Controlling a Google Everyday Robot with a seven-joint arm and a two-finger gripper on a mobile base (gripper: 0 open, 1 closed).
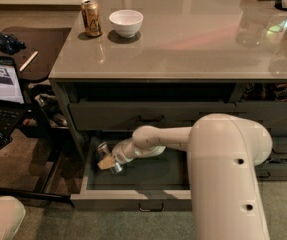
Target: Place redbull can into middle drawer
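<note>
Across the upper view we see the grey countertop [193,49]. Below it our white arm [223,174] reaches from lower right into the middle drawer [128,200], which is pulled open under the closed top drawer [183,115]. A laptop [0,84] sits at far left of view. On the counter's left-rear corner are a white bowl [126,22] and a gold-brown can [91,18]. At the open drawer's left end, the redbull can [103,149] is tilted w/ the gripper [108,163] clamped on it, low over the floor; can't tell if it touches.

The gripper [107,161] holds the redbull can [103,148] inside the open middle drawer [128,199].
</note>
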